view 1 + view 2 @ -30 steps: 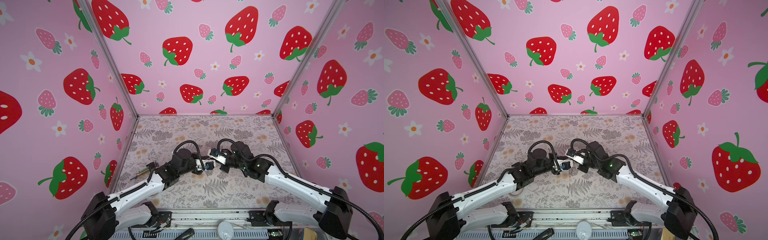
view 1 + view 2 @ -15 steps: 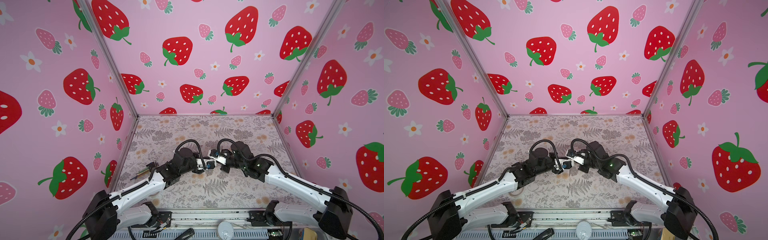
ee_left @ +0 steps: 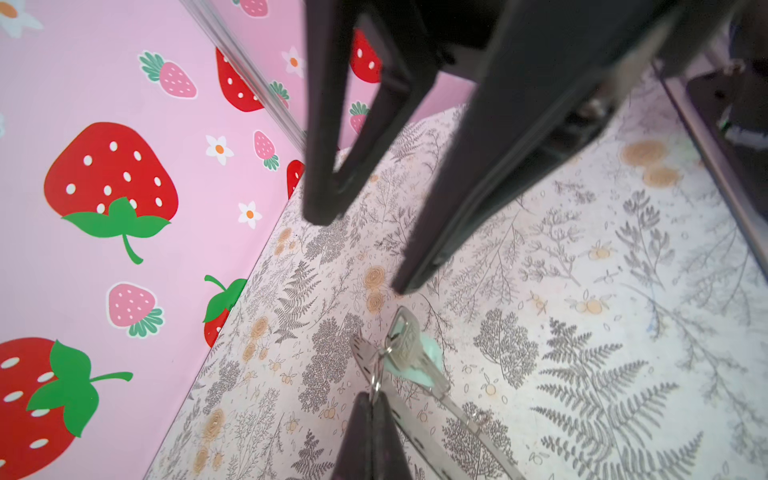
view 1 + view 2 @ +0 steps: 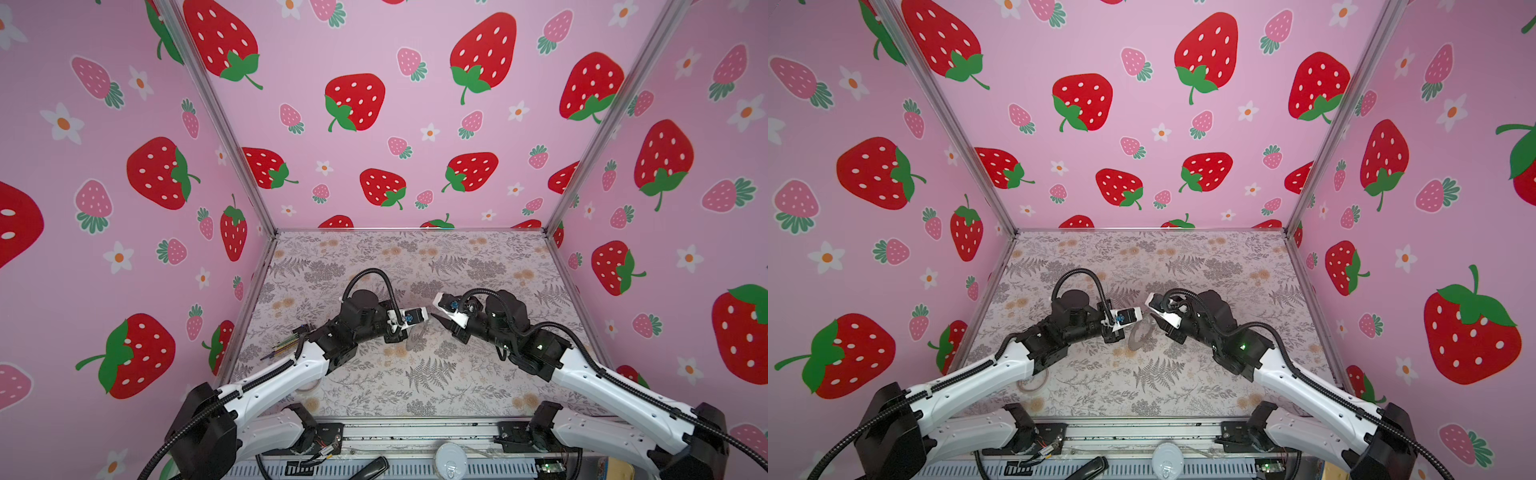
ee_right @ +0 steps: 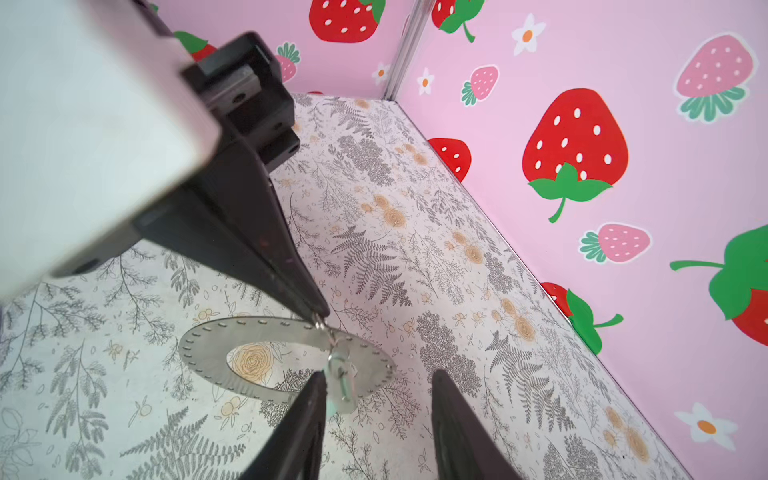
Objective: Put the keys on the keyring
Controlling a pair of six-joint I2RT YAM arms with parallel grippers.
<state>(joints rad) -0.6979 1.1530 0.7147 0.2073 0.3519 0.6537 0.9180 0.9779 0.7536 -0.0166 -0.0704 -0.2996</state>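
The keyring (image 5: 286, 353), a flat grey disc with a wide band and tiny rim holes, hangs above the floral mat; it shows in both top views (image 4: 415, 338) (image 4: 1138, 336) and edge-on in the left wrist view (image 3: 419, 419). My left gripper (image 3: 374, 395) is shut on a small wire loop at the keyring's rim. A silvery key (image 5: 343, 386) (image 3: 405, 345) with a mint-green tag dangles from that loop. My right gripper (image 5: 376, 395) (image 4: 436, 309) stands open just beside it. The key hangs close to one of its fingers (image 5: 307, 415), and nothing is gripped.
A translucent beige tape-like ring (image 4: 1032, 382) lies on the mat near the front left, under the left arm. Thin coloured sticks (image 4: 286, 345) lie by the left wall. Pink strawberry walls close the mat on three sides.
The right gripper has opened, let go of the key and drawn back a little to the right. The left gripper has shut on the loop at the keyring's rim.
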